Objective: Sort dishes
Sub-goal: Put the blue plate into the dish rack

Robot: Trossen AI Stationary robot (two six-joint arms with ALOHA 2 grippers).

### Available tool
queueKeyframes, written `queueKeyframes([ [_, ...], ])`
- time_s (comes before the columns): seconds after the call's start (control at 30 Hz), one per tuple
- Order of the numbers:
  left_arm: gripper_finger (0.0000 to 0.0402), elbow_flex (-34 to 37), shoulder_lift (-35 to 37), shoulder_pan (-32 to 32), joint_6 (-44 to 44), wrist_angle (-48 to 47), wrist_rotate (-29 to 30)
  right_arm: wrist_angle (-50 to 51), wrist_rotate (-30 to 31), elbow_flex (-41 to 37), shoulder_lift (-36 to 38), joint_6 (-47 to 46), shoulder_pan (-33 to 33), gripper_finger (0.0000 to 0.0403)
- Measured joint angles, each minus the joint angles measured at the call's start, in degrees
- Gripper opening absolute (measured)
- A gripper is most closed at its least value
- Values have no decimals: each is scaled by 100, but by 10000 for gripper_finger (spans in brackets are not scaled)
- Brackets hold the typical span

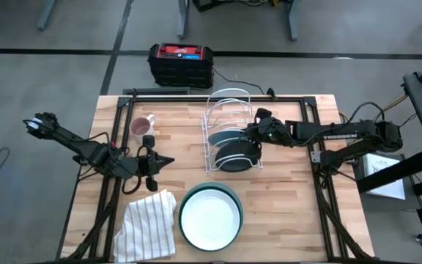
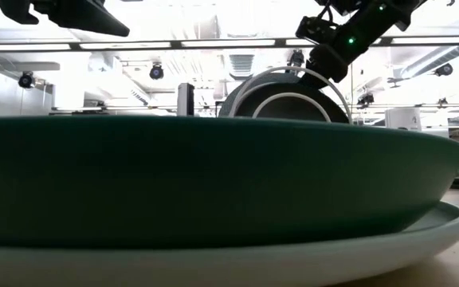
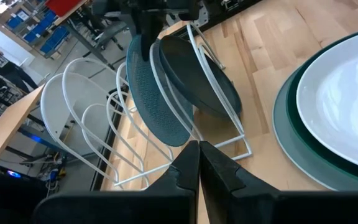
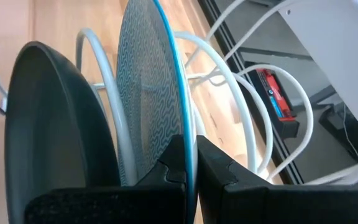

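A white wire rack stands mid-table. In it a teal plate with a patterned face stands on edge. A blackish plate leans in the slot nearer the table's near edge. My right gripper is shut on the teal plate's rim. Near the table's near edge, a dark green plate with a white inside sits on a pale plate. My left gripper is shut, left of the rack, touching nothing. My right gripper pinches the teal plate's upper rim between its two fingers, one on each face. It comes from the table's right, slanting down. The plate stands upright, its lower part down between the rack's wires.
A white striped cloth lies left of the plate stack, just below my left gripper. A pink-lined mug stands left of the rack. The rack's far slots hold nothing. A black and red box sits beyond the far edge.
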State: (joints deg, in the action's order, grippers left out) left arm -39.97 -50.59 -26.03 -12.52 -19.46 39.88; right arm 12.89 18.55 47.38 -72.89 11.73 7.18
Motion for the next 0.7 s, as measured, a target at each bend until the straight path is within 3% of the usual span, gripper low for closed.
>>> queueKeyframes([
  [0.27,0,0,0,0,56,2,0,57,-88,49,-3,30,0,2],
  [0.7,0,4,0,0,106,-49,0,61,-64,49,-1,41,0,68],
])
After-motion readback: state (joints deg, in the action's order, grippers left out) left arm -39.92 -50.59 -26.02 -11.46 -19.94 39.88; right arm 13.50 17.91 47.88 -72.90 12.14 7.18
